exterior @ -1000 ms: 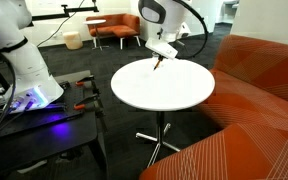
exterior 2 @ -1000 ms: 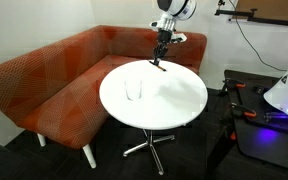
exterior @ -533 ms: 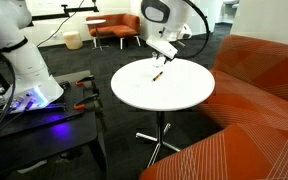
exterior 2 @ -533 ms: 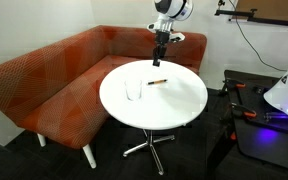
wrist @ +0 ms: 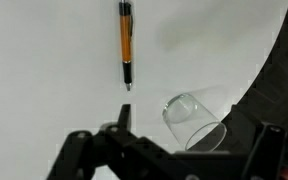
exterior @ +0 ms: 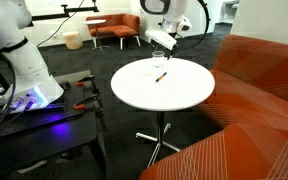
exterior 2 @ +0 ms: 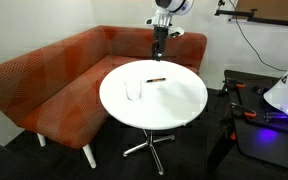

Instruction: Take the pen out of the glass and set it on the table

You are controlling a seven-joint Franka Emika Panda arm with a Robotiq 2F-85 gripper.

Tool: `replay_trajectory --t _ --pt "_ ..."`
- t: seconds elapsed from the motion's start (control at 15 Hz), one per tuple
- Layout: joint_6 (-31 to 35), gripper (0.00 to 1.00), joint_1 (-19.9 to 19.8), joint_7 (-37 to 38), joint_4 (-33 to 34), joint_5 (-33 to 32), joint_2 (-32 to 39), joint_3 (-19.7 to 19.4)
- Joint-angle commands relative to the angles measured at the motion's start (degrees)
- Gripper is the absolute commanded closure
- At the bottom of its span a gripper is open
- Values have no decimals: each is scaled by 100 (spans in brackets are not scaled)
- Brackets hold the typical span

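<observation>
Exterior views: pen (exterior: 160,76) lies flat on the table (exterior: 134,98), out of the glass (exterior 2: 133,91) and apart from it; fingers (exterior 2: 160,42) hang above, clear of it. Wrist view: fingers (wrist: 124,118) look spread and empty, pen (wrist: 126,45) ahead of them, long axis running away, glass (wrist: 194,120) nearer. No readable lettering; placing looks done.

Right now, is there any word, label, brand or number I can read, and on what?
None can be read.
On the pen: orange barrel, dark ends; any print is too small to read.
On the glass: clear, no marking visible.
On the table: plain white top, no text.
Background in both exterior views: too small and blurred to read.
</observation>
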Motion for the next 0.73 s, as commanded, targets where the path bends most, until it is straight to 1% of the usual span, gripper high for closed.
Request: replay_trajectory --t 0.0,0.2,0.33,0.4,0.67 --pt "80 0 -22 299 -268 -170 -384 97" --pt "95 0 -21 304 -314 -131 -469 130" --pt "35 0 -84 184 -324 67 -514 207" --pt "8 0 -91 121 -106 -47 -261 177" --pt "5 0 -82 116 -144 -26 -311 205"
